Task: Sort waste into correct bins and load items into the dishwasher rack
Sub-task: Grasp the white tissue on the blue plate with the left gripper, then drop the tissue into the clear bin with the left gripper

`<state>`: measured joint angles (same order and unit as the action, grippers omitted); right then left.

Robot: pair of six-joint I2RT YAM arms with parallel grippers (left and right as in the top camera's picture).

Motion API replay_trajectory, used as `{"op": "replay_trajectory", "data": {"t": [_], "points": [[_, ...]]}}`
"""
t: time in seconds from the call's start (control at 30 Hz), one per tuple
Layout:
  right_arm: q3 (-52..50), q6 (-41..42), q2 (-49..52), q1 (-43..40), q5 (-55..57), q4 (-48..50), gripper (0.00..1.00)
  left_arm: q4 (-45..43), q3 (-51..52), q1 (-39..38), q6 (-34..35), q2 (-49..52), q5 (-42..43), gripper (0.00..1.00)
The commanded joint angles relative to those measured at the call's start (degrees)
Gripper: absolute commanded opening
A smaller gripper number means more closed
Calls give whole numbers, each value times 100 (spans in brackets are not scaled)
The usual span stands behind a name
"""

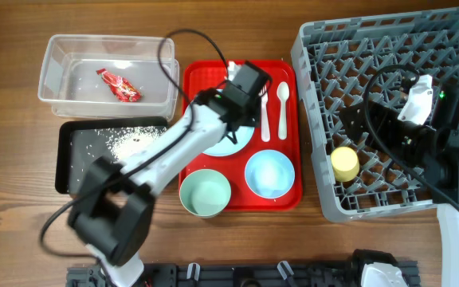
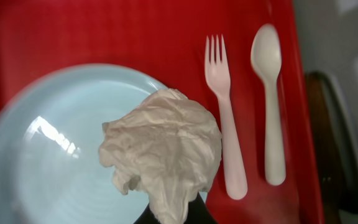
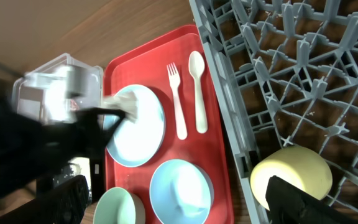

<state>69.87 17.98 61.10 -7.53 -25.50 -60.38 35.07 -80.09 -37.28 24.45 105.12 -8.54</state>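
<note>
**Overhead and wrist views.** The clear tub (image 1: pixel 52 76) holds the red wrapper (image 1: pixel 118 84). Just beside it, the black tray (image 1: pixel 64 163) holds scattered rice grains (image 1: pixel 126 142). The red serving tray (image 1: pixel 213 76) carries the blue plate (image 2: pixel 42 162), green bowl (image 1: pixel 205 194), blue bowl (image 1: pixel 269 173), fork (image 2: pixel 225 124) and spoon (image 2: pixel 271 106). The left fingers (image 2: pixel 204 218) pinch the crumpled tissue (image 2: pixel 163 149) over the plate's edge. The grey rack (image 1: pixel 313 119) holds the yellow cup (image 1: pixel 344 163). The right fingers (image 3: pixel 297 202) are spread and empty, both of them well above the cup. All of this rests on the wooden tabletop (image 1: pixel 6 199).
</note>
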Motion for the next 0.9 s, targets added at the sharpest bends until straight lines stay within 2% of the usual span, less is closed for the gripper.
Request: {"op": "replay_trajectory", "data": {"t": [0.0, 0.17, 0.33, 0.37, 0.4, 0.43, 0.5, 0.57, 0.6, 0.67, 0.7, 0.77, 0.87], "points": [[61, 4, 20, 17, -70, 13, 93, 11, -105, 352, -201, -660, -472, 4], [61, 4, 20, 20, -72, 11, 93, 2, -105, 1202, -476, -763, -916, 4], [61, 4, 20, 20, -72, 35, 93, -356, -103, 2485, -476, -651, -608, 4], [61, 7, 20, 20, -72, 35, 93, -400, -103, 2623, -476, -632, -490, 11], [61, 4, 20, 20, -72, 35, 93, -415, -105, 2747, -479, -632, -284, 51], [61, 4, 20, 20, -72, 33, 93, -393, -105, 2811, -562, -645, -70, 82], [61, 4, 20, 20, -72, 33, 93, -177, -118, 2796, -820, -776, 166, 94], [61, 2, 20, 17, -72, 26, 93, 79, -122, 2643, -822, -988, 164, 86], [61, 2, 20, 20, -72, 17, 93, 236, -122, 2551, -820, -1119, 164, 73], [61, 4, 20, 17, -72, 0, 93, 702, -122, 2323, -741, -1453, 166, 9], [61, 2, 20, 20, -72, 2, 93, 1010, -122, 2186, -621, -1655, 260, 4], [61, -2, 20, 20, -70, 2, 93, 1615, -122, 1932, -575, -2013, 671, 4], [61, 7, 20, 20, -72, -4, 93, 2824, -118, 1416, -63, -2479, 1091, 4]]}}
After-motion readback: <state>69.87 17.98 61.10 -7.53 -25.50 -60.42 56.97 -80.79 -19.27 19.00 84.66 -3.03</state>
